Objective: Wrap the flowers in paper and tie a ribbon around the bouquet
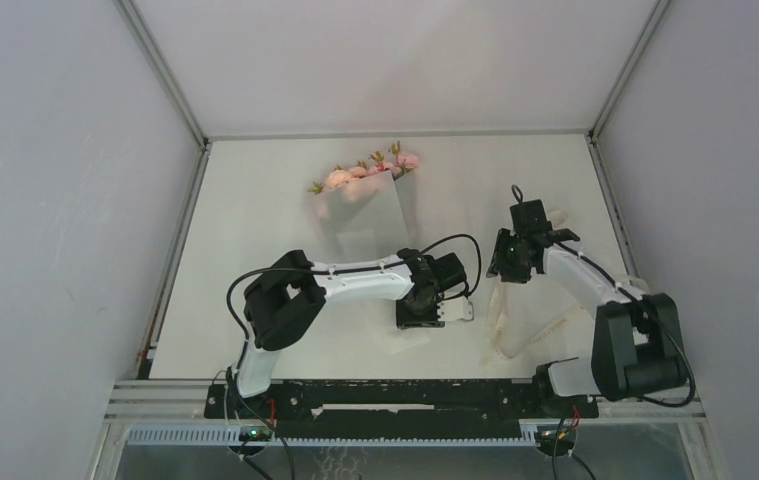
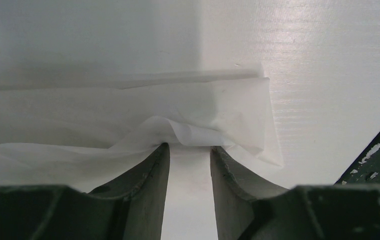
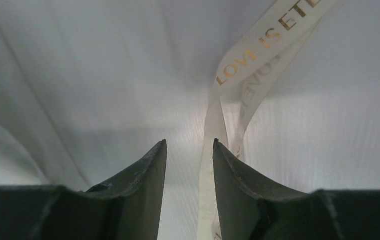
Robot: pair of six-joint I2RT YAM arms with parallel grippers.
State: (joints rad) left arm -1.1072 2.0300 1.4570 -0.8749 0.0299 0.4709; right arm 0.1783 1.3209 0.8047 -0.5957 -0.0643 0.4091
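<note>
Flowers (image 1: 365,172) are being cradled at the far middle of the table (image 1: 245,230) by the paper (image 1: 363,225), the pink heads being shown beyond its far edge. The sheet's near end is being met by the left gripper (image 2: 187,146). In the left wrist view its fingers are being kept partly apart and bare tabletop is being shown in the gap. A crumpled fold of paper is being touched by the tips, not clamped.

The ribbon (image 3: 258,55), cream with gold lettering, is being left in loose loops on the table right of the sheet, near the right arm. One strand is being passed below the fingers of the right gripper (image 3: 190,142), which are being held partly open. The strand is being run along the table beneath the fingertips, unpinched.
</note>
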